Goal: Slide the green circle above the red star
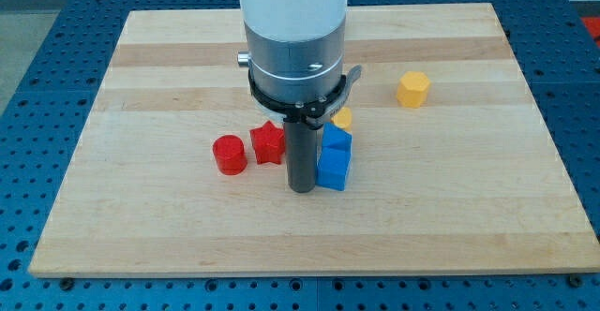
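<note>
**Rod tip beside the blue blocks; no green circle in sight**

Nearest the view's bottom, the dark straight rod ends in the tip [301,189], which rests on the pale wooden board [141,227] around the board's middle. The arm has no fingers or jaws, so nothing is held; the rod is simply a plain pusher. Its right side is touching, or just beside, the lower of the two blue blocks [333,170], which is a cube. A second blue block [337,141] sits directly above the first, touching it.

To the view's left of the tip stands the red star-shaped block [268,142], just beside the rod, and further left the red cylinder [229,154], close to the star.

Behind the blue blocks a small yellow block [343,117] peeks out, mostly hidden by the arm's grey collar [295,58]. Well apart, toward the view's top right, sits a yellow hexagonal block [412,89].

The green circle does not show anywhere; whether it is hidden behind the arm cannot be told.

The board lies on a blue perforated table [28,86].
</note>
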